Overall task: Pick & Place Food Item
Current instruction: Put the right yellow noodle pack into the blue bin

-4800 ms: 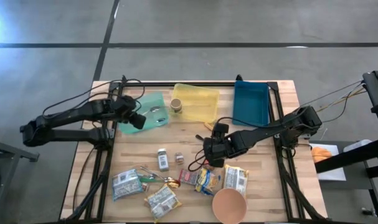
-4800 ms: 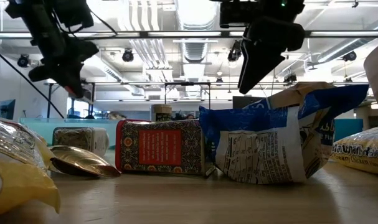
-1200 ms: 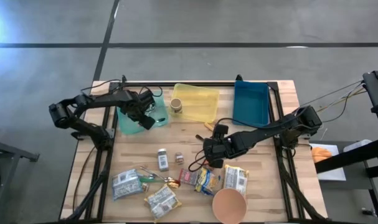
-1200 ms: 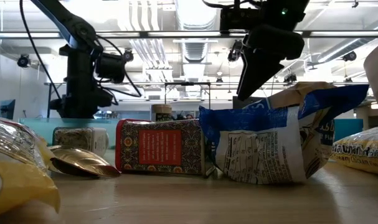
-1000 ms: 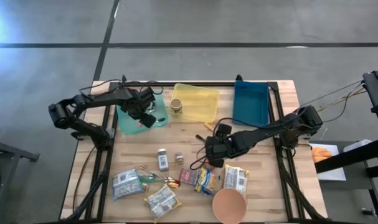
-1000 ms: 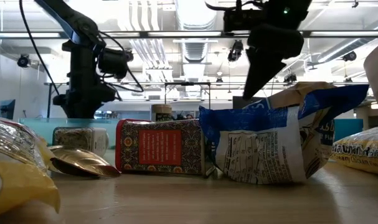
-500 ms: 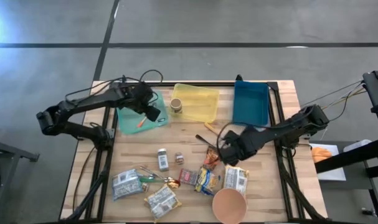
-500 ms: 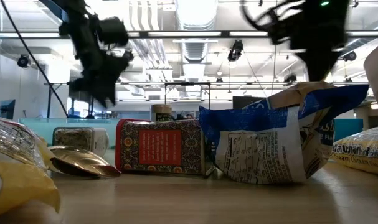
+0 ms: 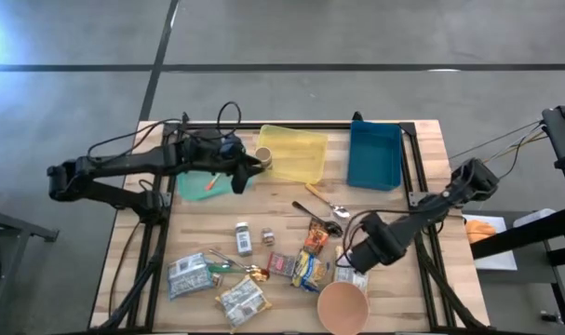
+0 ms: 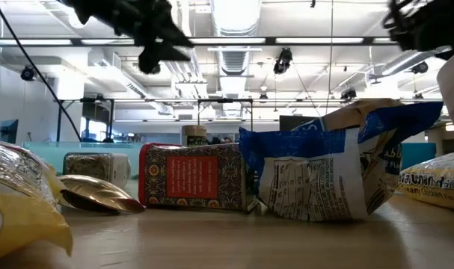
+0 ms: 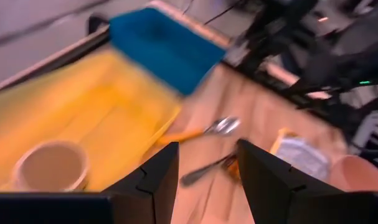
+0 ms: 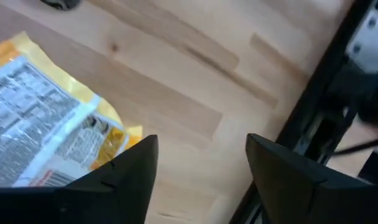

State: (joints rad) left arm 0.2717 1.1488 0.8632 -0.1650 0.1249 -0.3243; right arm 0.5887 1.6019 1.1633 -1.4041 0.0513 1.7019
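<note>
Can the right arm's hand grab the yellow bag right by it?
Probably yes. The right hand hangs open and empty just beside the yellow bag, which lies flat on the table. Nothing covers the bag, though the cup sits close by.

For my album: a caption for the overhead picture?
Two robot arms over a wooden table strewn with snack packets, beside three coloured trays.

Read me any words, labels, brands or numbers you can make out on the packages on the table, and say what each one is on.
Nothing can be quoted with certainty.
Blue and white bag: a nutrition-style table, print too small to read.
Red packet: an orange label panel, text too blurred to read.
Yellow bag: large letters at the picture's edge, cut off and unclear.
Yellow-edged packet: lines of fine print, blurred.
</note>
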